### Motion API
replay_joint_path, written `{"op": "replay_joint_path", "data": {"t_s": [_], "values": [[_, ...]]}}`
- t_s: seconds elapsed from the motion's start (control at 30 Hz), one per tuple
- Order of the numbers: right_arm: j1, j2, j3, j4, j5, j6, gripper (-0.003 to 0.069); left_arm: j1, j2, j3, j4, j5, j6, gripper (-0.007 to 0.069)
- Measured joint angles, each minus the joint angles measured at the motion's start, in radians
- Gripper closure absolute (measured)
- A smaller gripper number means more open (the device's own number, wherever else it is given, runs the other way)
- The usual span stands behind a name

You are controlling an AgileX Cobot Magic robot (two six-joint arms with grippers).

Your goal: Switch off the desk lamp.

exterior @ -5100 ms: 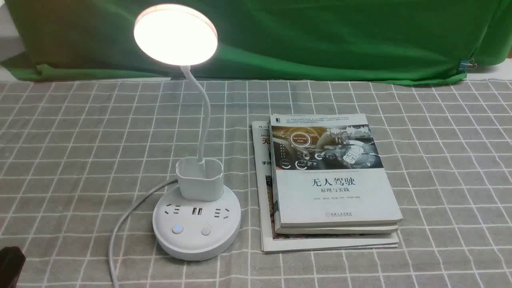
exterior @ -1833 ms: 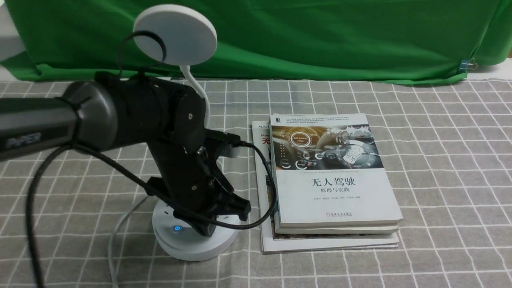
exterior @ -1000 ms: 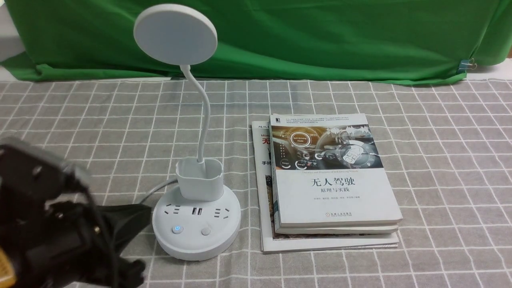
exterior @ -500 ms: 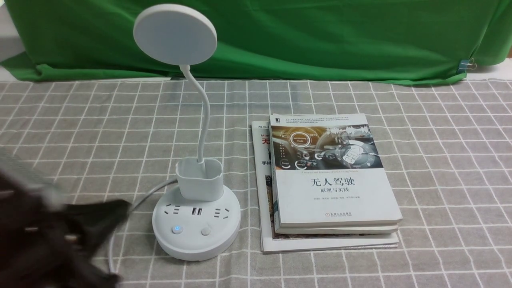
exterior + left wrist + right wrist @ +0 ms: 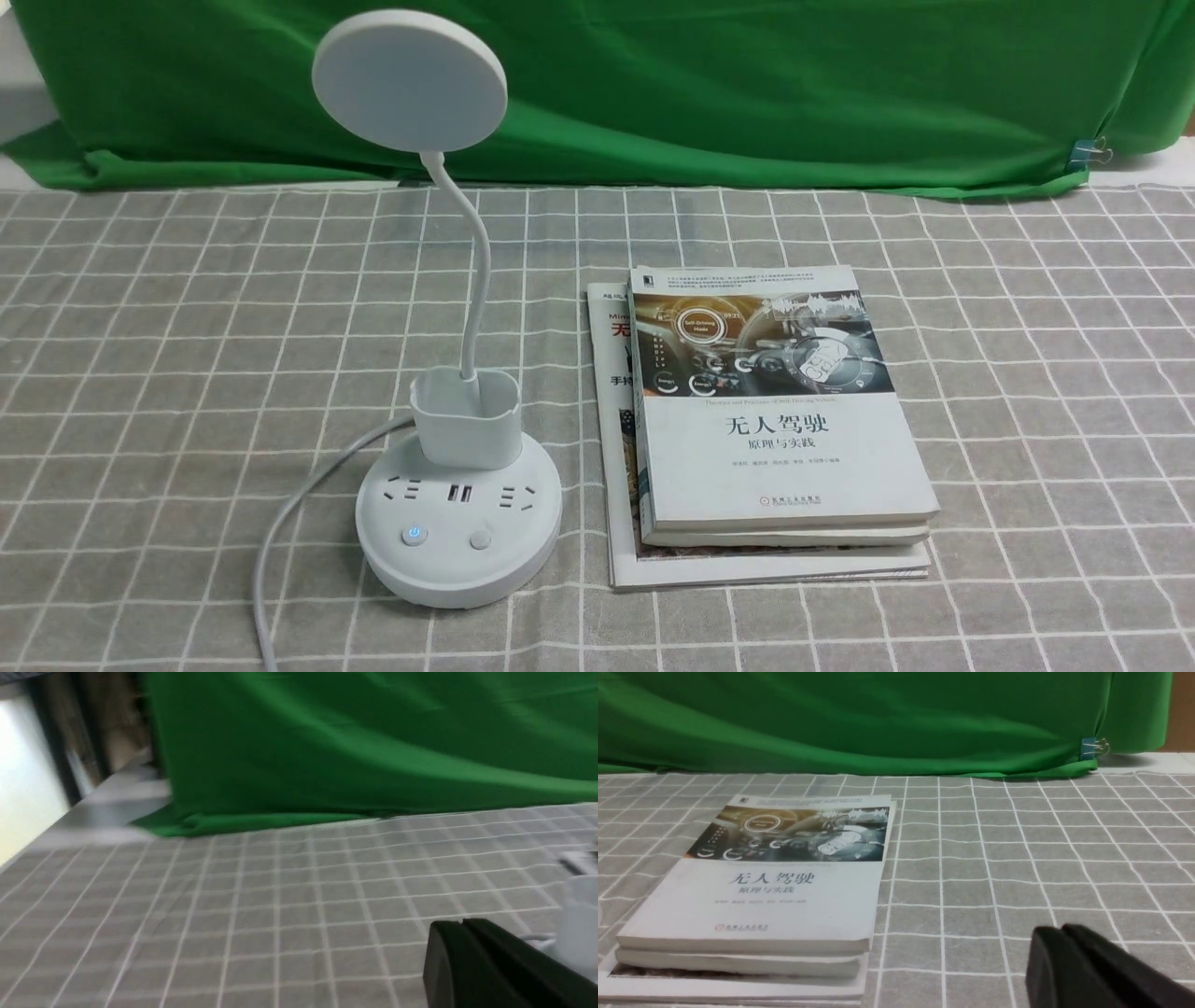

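Here the desk lamp [image 5: 465, 425] stands unlit on the left-centre of the checked tabletop [image 5: 1046, 392]. Its disc head [image 5: 409, 79] is dark and one button [image 5: 414, 535] glows blue, with a stack of books [image 5: 784, 448] just beside it on the right. The left tool [image 5: 462, 924] and right tool [image 5: 1062, 928] each show fingers pressed together, holding nothing.

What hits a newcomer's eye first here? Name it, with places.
The white desk lamp stands left of centre on the checked cloth, its round head unlit while a button on its base glows blue. To its right lies a stack of books, and a green backdrop fills the far side.
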Motion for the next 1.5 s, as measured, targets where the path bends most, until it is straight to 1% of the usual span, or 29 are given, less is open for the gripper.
{"op": "replay_joint_path", "data": {"t_s": [0.1, 0.17, 0.33, 1.5], "values": [[0.0, 0.0, 0.0, 0.0, 0.0, 0.0, 0.0624, 0.0, -0.025, 0.044, -0.003, 0.015, -0.041, 0.0624], [0.0, 0.0, 0.0, 0.0, 0.0, 0.0, 0.0624, -0.015, -0.027, 0.045, -0.004, 0.028, -0.08, 0.0624], [0.0, 0.0, 0.0, 0.0, 0.0, 0.0, 0.0624, -0.057, -0.03, 0.046, -0.004, 0.062, -0.122, 0.0624], [0.0, 0.0, 0.0, 0.0, 0.0, 0.0, 0.0624, -0.058, -0.03, 0.046, -0.005, 0.081, -0.128, 0.0624]]}}
